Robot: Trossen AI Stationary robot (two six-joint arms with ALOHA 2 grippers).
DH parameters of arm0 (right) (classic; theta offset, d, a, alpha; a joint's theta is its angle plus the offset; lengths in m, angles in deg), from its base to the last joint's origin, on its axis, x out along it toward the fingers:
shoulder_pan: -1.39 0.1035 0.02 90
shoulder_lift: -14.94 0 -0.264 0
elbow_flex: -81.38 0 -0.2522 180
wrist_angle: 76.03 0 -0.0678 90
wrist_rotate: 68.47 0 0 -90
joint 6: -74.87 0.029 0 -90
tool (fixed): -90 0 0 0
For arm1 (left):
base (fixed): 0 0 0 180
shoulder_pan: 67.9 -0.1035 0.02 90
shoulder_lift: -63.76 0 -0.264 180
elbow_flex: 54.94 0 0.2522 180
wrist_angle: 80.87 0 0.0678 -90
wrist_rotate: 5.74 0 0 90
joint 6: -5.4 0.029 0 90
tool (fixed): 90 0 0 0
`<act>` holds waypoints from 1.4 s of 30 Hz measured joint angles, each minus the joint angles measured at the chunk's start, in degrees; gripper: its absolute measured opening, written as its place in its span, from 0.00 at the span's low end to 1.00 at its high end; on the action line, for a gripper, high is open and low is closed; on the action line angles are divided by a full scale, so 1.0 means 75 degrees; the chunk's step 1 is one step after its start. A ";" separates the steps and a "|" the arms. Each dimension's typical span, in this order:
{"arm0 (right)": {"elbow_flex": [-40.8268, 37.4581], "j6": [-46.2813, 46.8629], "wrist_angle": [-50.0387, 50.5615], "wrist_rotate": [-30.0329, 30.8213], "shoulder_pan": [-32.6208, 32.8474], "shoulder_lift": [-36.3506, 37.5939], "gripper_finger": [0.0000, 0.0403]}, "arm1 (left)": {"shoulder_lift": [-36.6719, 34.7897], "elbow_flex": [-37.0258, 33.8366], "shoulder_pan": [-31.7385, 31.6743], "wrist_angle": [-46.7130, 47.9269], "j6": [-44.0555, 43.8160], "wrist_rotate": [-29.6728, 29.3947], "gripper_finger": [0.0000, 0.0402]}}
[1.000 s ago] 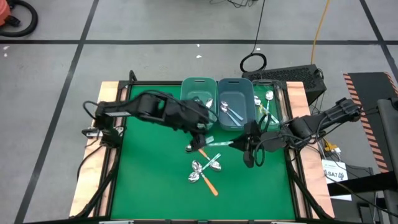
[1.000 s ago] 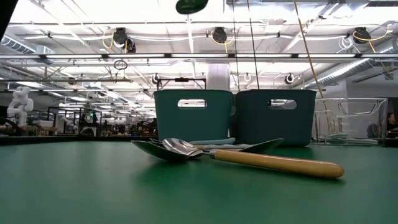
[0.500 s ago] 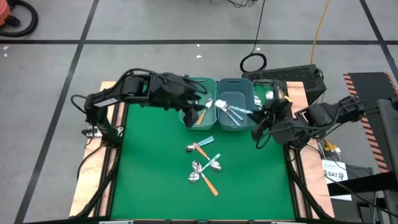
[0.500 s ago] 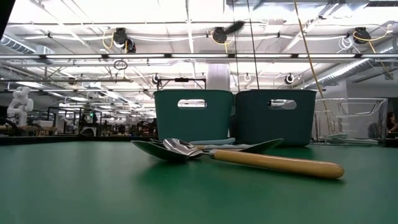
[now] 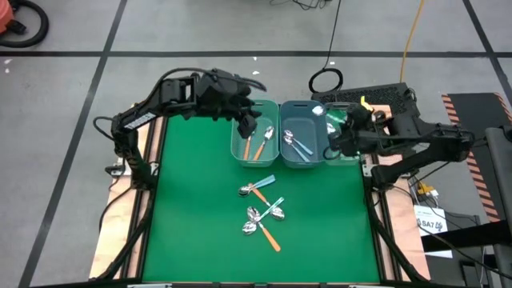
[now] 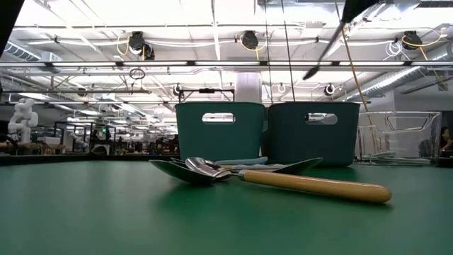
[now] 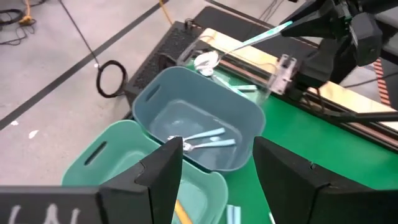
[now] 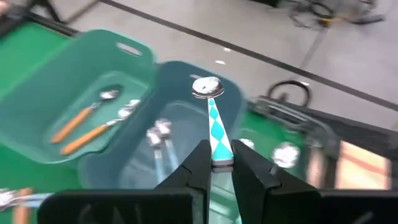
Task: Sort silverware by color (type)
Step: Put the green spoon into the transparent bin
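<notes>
**Inspection: right arm carrying a teal spoon over the bins; left arm empty above the left bin**

We are observing the right gripper [image 8: 216,163] hanging above the far right part of the table, by the middle bin [image 5: 302,144]. Its fingers are pinched nearly together on the handle of a teal-patterned spoon [image 8: 213,121], whose shiny bowl is pointing away from the wrist, over the far rim of that bin. In the low view the same spoon is showing as a dark slanted line high at the upper right.

We are finding the left gripper [image 7: 214,168] hovering over the left bin [image 5: 255,136], its fingers standing well apart and gripping nothing.

We are recording two orange-handled spoons [image 5: 254,145] lying inside the left bin, and light blue spoons [image 7: 202,139] lying on the floor of the middle bin. A clear bin [image 5: 349,128] is standing just right of the middle one, partly hidden by the right arm; we can make out at least one spoon bowl in it.

On the green mat [image 5: 192,216], near of the bins, we are noting a loose group of spoons [image 5: 265,216]: one pair nearer the bins, a crossed cluster nearer the front edge, with orange and pale handles among them. In the low view an orange-handled spoon [image 6: 311,185] is lying flat in the foreground.
</notes>
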 joint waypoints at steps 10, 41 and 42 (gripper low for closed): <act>-0.1054 0.0072 0.0014 -0.0721 -0.1504 0.0527 0.09 | 0.0003 0.0000 -0.0678 0.0026 0.0186 0.0337 0.50; -0.6475 0.0459 -0.3728 -0.1865 -0.2356 0.2515 0.12 | 0.0006 0.0000 0.0041 0.0611 -0.0109 0.0569 0.50; -0.6478 0.0456 -0.3701 -0.1869 -0.2356 0.2515 0.14 | 0.0006 0.0000 0.0104 0.0616 -0.0164 0.0525 0.50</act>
